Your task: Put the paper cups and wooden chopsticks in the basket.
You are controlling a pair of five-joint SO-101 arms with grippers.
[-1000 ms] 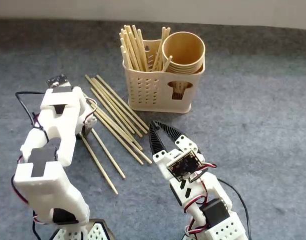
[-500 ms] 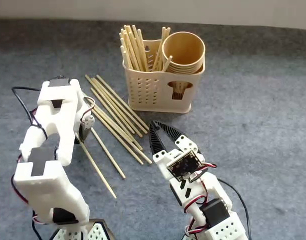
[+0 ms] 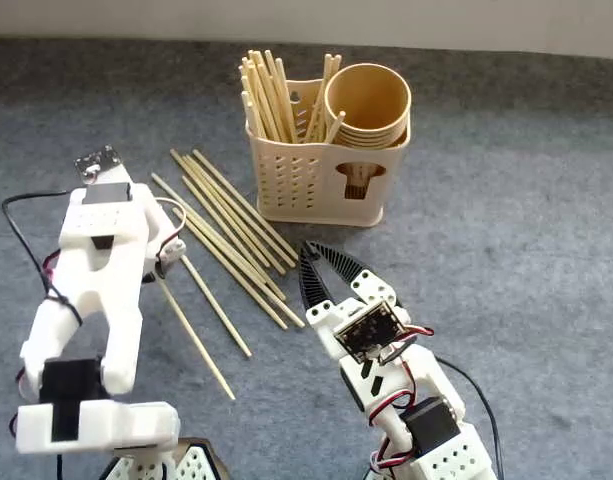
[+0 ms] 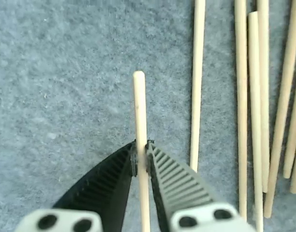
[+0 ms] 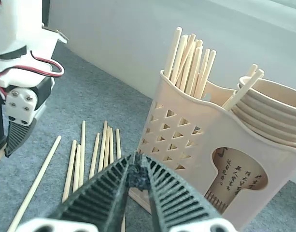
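Bright, even diffuse light; faint soft shadows beside chopsticks (image 3: 231,225) and at basket (image 3: 306,180) foot.

High view looks down; right wrist shares basket (image 3: 316,185)

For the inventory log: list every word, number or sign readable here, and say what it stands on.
Printed characters seen through the basket cutout, on something inside: too small and blurred to read.
Loose chopsticks and the chopstick in the left pincer: no text.
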